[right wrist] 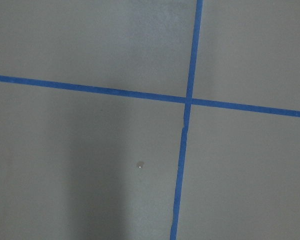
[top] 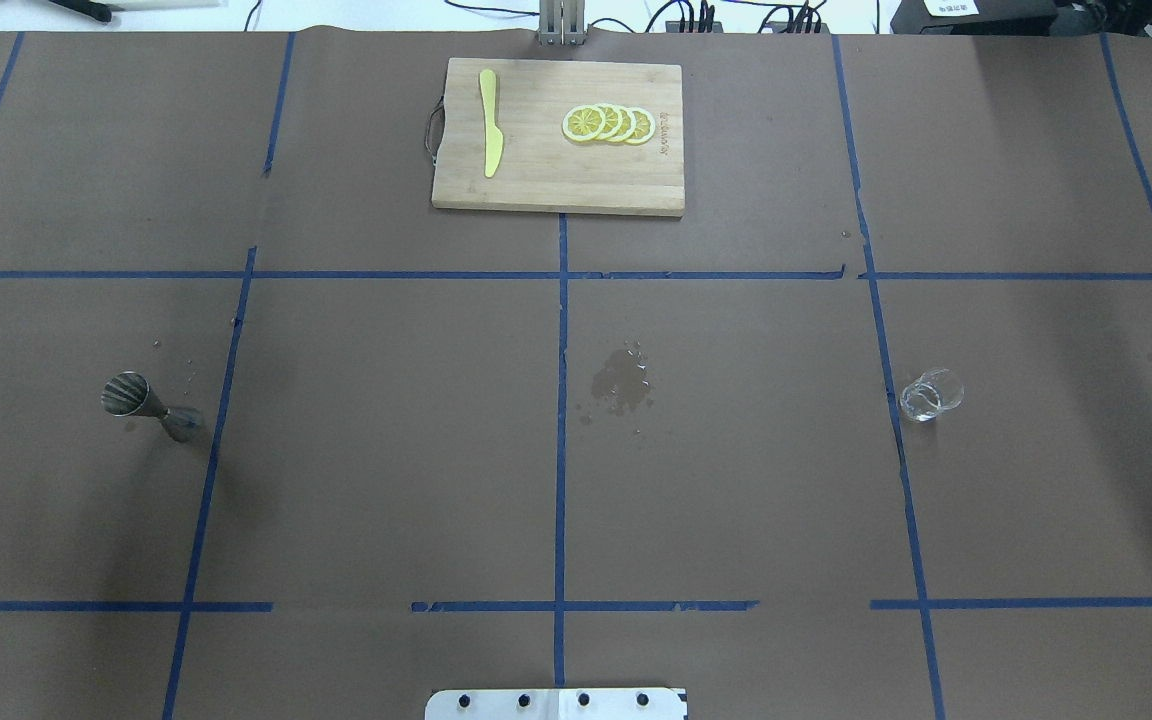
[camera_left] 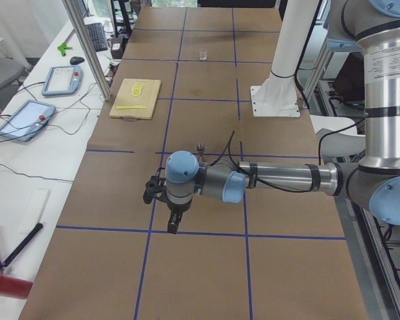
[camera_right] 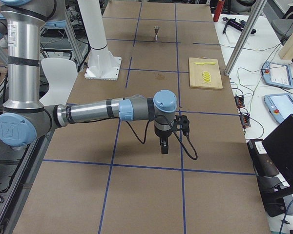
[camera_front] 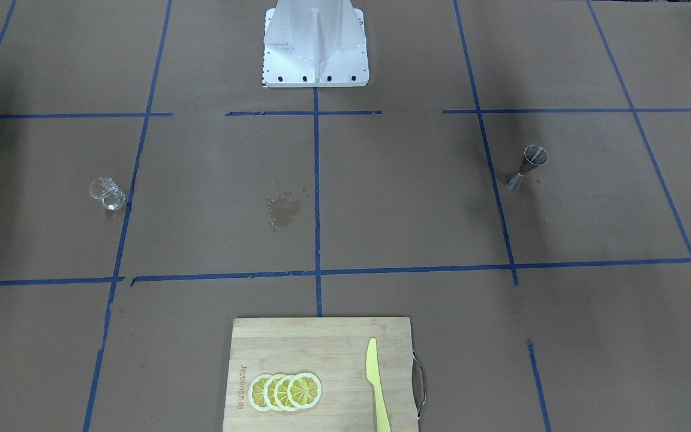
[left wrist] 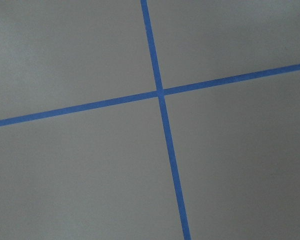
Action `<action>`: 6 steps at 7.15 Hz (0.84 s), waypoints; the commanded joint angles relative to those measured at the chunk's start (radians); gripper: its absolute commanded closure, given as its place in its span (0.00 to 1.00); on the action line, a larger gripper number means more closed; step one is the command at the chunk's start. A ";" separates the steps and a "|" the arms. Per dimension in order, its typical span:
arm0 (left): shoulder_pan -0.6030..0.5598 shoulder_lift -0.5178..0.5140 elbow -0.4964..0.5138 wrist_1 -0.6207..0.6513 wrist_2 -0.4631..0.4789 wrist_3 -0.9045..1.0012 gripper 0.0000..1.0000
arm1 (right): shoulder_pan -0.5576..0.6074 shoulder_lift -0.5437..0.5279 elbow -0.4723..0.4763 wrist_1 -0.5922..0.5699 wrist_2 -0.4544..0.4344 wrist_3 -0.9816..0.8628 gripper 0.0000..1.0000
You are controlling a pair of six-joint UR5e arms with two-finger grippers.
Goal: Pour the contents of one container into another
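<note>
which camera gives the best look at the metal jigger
The overhead exterior view: the jigger stands unobstructed and largest there, with its open top cup visible. The front-facing view shows it nearly as well. Exterior right shows it tiny and far away; in exterior left it is small, beside the left arm. The wrist cameras show only table.

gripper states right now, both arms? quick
Left gripper: cannot be told, it shows only in a side view.
Right gripper: cannot be told, same reason.

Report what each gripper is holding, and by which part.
Nothing is held, it seems. The jigger and the glass stand alone on the table. The left gripper and right gripper hang apart from both; open or shut cannot be told.
</note>
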 commanded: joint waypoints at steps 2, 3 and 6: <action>0.000 -0.012 0.050 -0.312 -0.080 0.000 0.00 | 0.001 0.010 0.015 0.052 0.018 -0.001 0.00; 0.000 -0.014 0.076 -0.406 -0.080 -0.006 0.00 | 0.001 0.005 0.015 0.104 0.022 -0.002 0.00; 0.000 -0.014 0.079 -0.474 -0.082 -0.003 0.00 | 0.001 -0.015 0.018 0.114 0.126 0.015 0.00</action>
